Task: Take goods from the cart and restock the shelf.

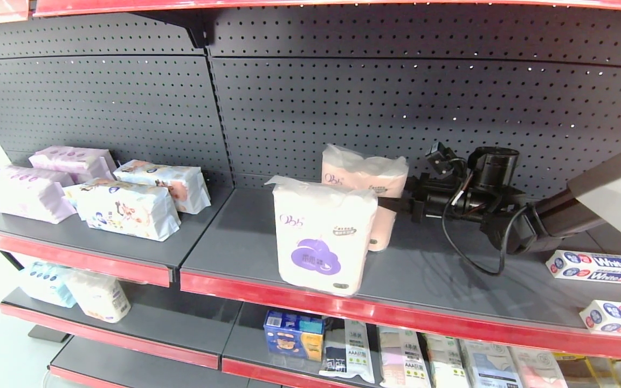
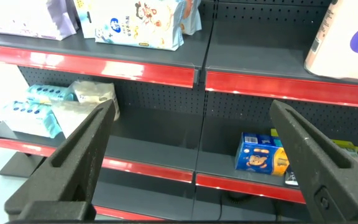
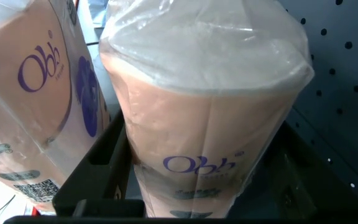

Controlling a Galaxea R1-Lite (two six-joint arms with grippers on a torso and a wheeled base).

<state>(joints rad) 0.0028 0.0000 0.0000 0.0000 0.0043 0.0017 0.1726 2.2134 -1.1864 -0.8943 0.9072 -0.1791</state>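
The back pack [image 1: 364, 175] of soft paper rolls stands upright on the gray shelf [image 1: 440, 275], close to the black wall with holes [image 1: 343, 102] and just behind the front pack [image 1: 324, 237], which is the same kind of thing and stands near the red edge. The right claw [image 1: 397, 206] comes in from the side and pinches the back pack. One finger [image 3: 101, 165] lies on one side and the other finger [image 3: 319, 180] on the far side, and the wrap looks a bit pushed in between them. The left claw [image 2: 192, 107] is spread wide with nothing in it, and it hangs low in front of the lower shelves [image 2: 148, 155]. The back pack is most likely very light, because it is only paper and air. It is soft too — a hard squeeze would dent it but not break it. The clear wrap is smooth and shiny, so it may slip if the hold is too loose. The best place to hold it is around the middle of its body, flat on both sides, as the right claw does now. The loose crinkly top is a poor place — it would only bunch up. The pack is tall and could tip over, and it stands so close to the front pack that a bump could knock that one off the edge.
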